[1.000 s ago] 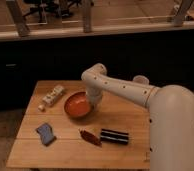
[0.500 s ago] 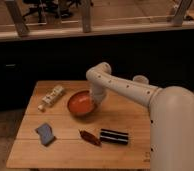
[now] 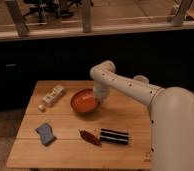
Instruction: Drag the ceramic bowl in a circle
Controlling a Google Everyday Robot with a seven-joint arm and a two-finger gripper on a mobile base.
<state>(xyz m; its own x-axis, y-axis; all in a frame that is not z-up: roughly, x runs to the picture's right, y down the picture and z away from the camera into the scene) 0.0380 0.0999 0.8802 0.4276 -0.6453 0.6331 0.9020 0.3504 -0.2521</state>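
Wooden planks make up your desk (image 3: 125,117), which stands before a dark wall with office chairs (image 3: 42,7) behind a railing, and the ceramic bowl (image 3: 83,101) sits near its middle. Your pincer (image 3: 98,97) is at the bowl's right rim, pinching it. Around it lie a pale packet (image 3: 53,94), a blue sponge (image 3: 45,133), a dark-red pouch (image 3: 90,137) and a black striped bar (image 3: 114,136).

We see dim, warm light: brightest along the top of the frame, dark across the middle. A soft sheen marks the ceramic bowl (image 3: 84,101) at centre; the gripper (image 3: 99,98) lies shadowed at its right rim.
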